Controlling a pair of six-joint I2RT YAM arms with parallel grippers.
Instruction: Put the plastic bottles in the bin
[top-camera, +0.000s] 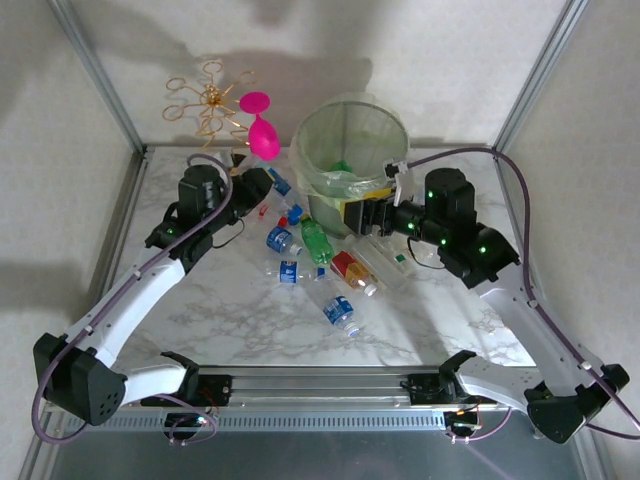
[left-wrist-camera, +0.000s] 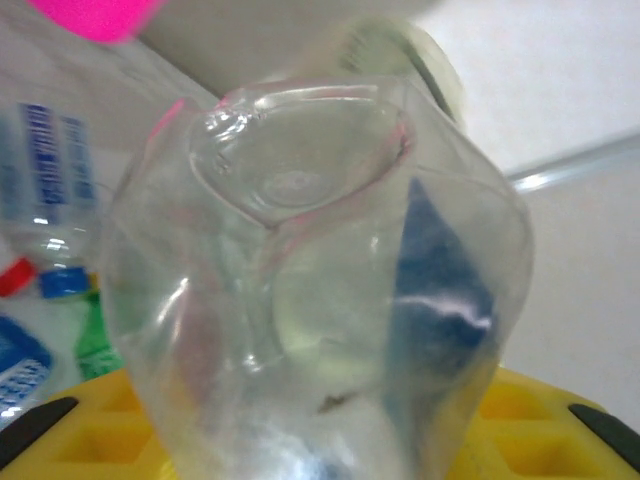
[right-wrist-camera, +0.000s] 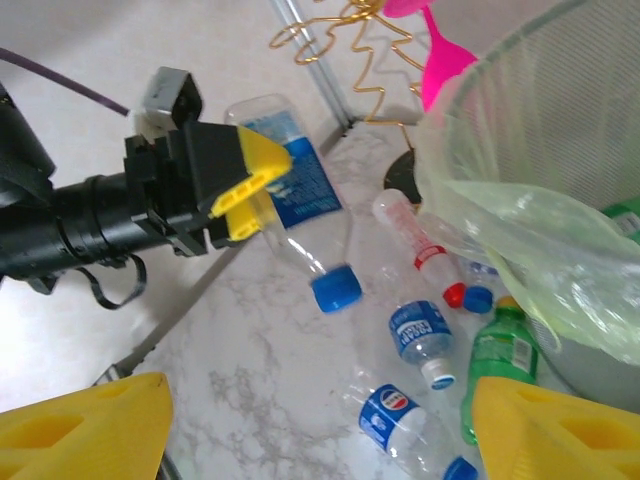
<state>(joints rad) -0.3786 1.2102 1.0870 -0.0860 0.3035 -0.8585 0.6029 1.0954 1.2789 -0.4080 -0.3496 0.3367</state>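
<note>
Showing the carry step for 1 bottle. The left gripper (right-wrist-camera: 250, 180) is closed on the labelled body of a clear bottle (right-wrist-camera: 300, 195) with a blue label and blue cap. It holds the bottle tilted, cap lowest, apparently off the surface over the far-left part of the marble table (top-camera: 250, 330), to the left of the bin (top-camera: 352, 150). In the left wrist view the bottle's dimpled base faces the lens between the yellow fingers. The right gripper (top-camera: 355, 215) sits high beside the bin, its fingers (right-wrist-camera: 555, 430) spread wide and holding nothing.

The bin stands at the middle of the table's far edge, with a pale green liner draped over its rim. Loose bottles lie between the bin's foot and the table's centre, among them a green bottle (top-camera: 316, 240) and a red-labelled bottle (top-camera: 350, 270).

Technique, as a judgement: the held bottle should rise above the rim before it crosses. It should pass clear of the pink goblet (top-camera: 262, 130) just left of the bin, and be let go only once it is over the opening. A light, smooth bottle may slip or pivot if the grip is loose.

Markings: print on the held bottle's label is too blurred to read. 1 bottle on the table (right-wrist-camera: 395, 410) bears a round red, white and blue emblem resembling Pepsi's. Another bottle (right-wrist-camera: 418, 328) has white script on blue, which is illegible.
</note>
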